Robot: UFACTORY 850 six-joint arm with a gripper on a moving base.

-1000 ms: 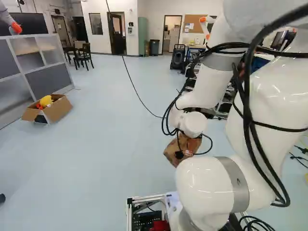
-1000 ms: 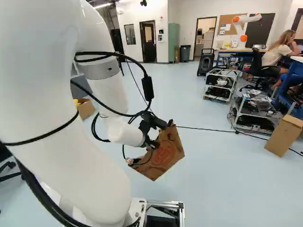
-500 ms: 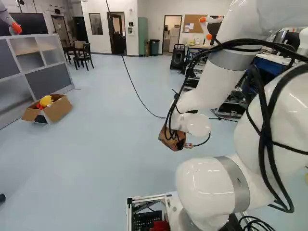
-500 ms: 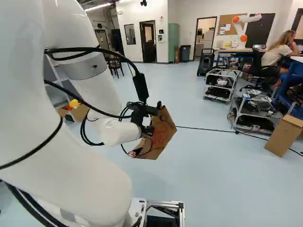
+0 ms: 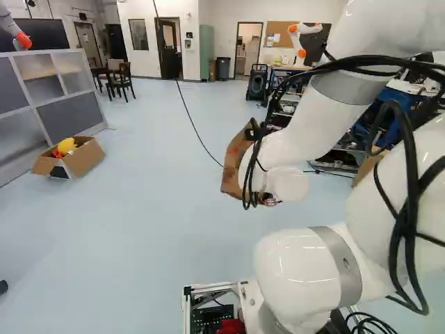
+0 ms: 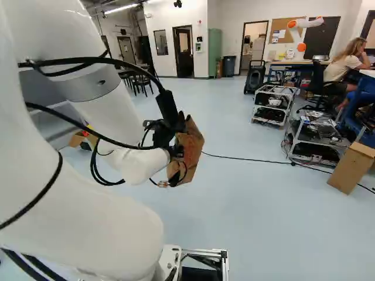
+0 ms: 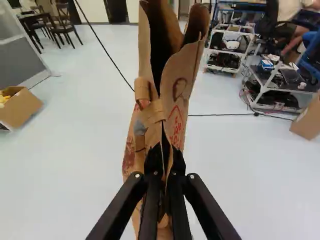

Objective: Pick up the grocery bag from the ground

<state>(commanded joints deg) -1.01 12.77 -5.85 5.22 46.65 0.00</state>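
1. The floor (image 5: 139, 229) lies under the fingers and spreads out well past them.
2. The white arm (image 5: 306, 125) reaches from the joint at the base to just behind the fingers.
3. A grey shelf unit (image 5: 69, 118) stands well apart from the fingers, out on the robot's left.
4. Two wheeled carts, one nearer (image 6: 309, 138) and one farther (image 6: 278, 89), stand beyond the fingers, on the robot's right.
5. An open cardboard box (image 5: 85, 156) sits left of the fingers, well apart, with a yellow thing (image 5: 67, 145) inside.
6. The brown paper grocery bag (image 6: 192, 153) is at the fingers, raised above the floor and tilted. Red print shows on its side; dark gaps between its folds open ahead of the fingertips.
7. The black gripper (image 6: 176, 151) is closed on the grocery bag: in the wrist view its fingers are close together, paper pinched between them.
8. A thin black cable (image 6: 252, 159) runs along the floor beyond the fingers.
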